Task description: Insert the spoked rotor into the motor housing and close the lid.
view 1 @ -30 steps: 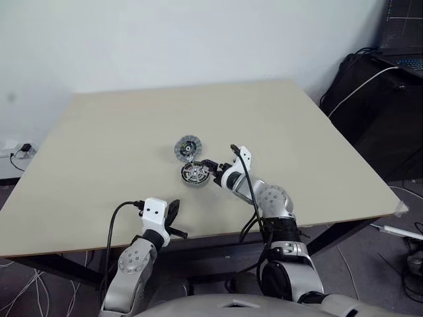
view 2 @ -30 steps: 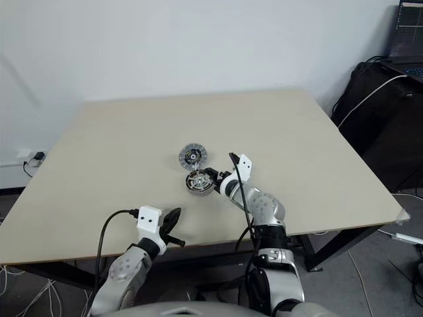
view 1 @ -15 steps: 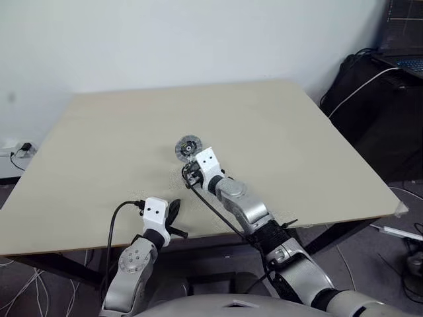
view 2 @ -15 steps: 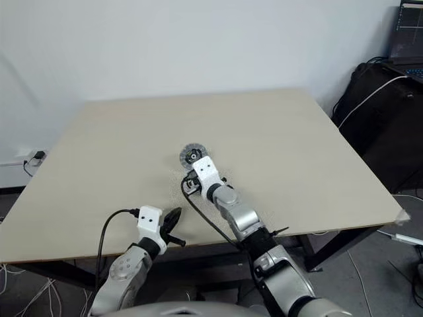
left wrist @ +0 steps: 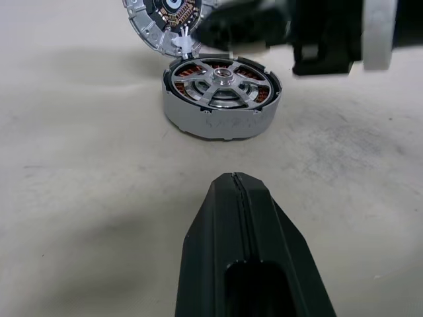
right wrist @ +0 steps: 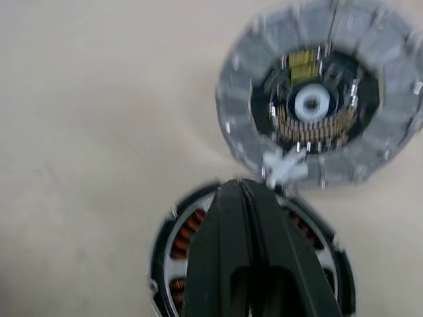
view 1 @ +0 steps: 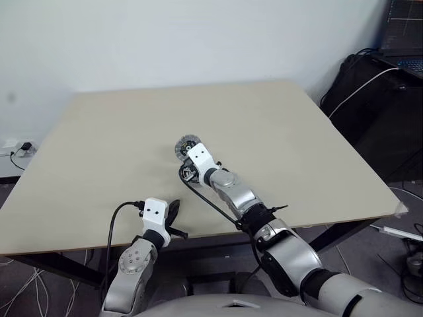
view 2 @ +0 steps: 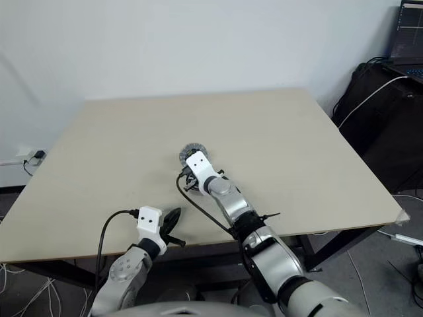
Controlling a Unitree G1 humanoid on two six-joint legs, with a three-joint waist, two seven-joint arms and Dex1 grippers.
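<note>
1. One motor housing [left wrist: 221,99] sits on the worktop [view 1: 297,145], near its middle. One spoked rotor [left wrist: 220,80] already lies inside it, its silver spokes over the ring of copper windings.
2. One lid [right wrist: 322,99] lies flat on the worktop just beyond the housing, touching its far rim or nearly so. Its inner face is up, with a dark centre, a white hub and copper parts ringed by grey segments.
3. My right gripper [right wrist: 241,188] hangs over the housing with its jaws pressed together and nothing between them. Their tip points at the gap where housing and lid meet.
4. My left gripper [left wrist: 234,181] rests low over the near edge of the worktop, well short of the housing. Its jaws are together too, and empty.
5. That makes one housing, one rotor, one lid and two grippers.
6. The worktop is pale beige and square, and stands against a plain white wall [view 1: 198,39].
7. To my right sits dark equipment [view 1: 377,99] with white and black cables. More cables [view 1: 16,152] lie on the floor at the left.
</note>
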